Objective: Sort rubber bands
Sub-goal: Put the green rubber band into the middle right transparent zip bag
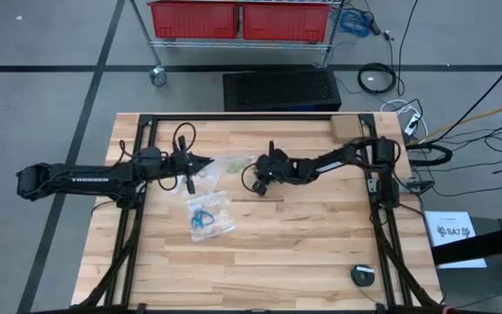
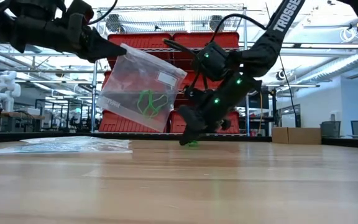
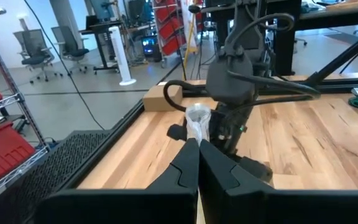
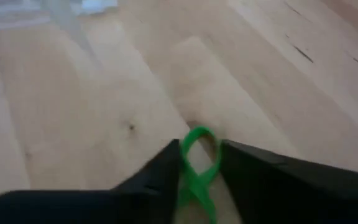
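My left gripper (image 1: 206, 163) hangs level over the table's middle left, shut on a clear plastic bag (image 2: 143, 87) with green rubber bands (image 2: 151, 102) inside. My right gripper (image 2: 190, 139) slants down to the tabletop beside the bag. Its fingers stand apart on either side of one loose green rubber band (image 4: 197, 163). That band is twisted into a figure eight and lies on the wood (image 2: 193, 144). My left gripper pinches the bag's bunched upper corner (image 3: 197, 119) between its two fingers. The fingers come at it level, from the table's left. The bag hangs tilted below and beyond the fingertips, clear of the table (image 2: 122, 50). My right gripper has the green band in its gap; whether a finger touches it I cannot tell.
A second clear bag (image 1: 207, 216) holding blue rubber bands lies flat on the table near the middle. A cardboard box (image 1: 344, 127) sits at the far right and a round dark object (image 1: 363, 275) at the near right. Red bins (image 1: 242, 19) stand on a rack beyond the far edge.
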You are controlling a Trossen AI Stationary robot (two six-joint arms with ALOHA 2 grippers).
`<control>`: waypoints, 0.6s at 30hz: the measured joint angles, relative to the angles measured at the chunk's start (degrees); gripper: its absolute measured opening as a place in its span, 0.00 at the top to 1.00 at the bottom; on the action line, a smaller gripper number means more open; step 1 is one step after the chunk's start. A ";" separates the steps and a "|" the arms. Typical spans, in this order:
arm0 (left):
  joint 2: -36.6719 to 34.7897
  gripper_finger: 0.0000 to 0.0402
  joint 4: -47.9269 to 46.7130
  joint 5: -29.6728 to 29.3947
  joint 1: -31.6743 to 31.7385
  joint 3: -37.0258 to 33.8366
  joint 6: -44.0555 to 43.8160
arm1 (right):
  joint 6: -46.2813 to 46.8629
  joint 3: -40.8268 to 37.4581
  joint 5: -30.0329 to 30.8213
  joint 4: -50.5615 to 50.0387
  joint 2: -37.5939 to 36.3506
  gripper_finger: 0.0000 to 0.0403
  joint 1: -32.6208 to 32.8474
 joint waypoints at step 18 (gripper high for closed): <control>1.55 1.00 -1.86 -0.19 -0.01 0.00 0.04 | -6.01 2.34 -1.36 -9.94 -21.96 1.00 12.46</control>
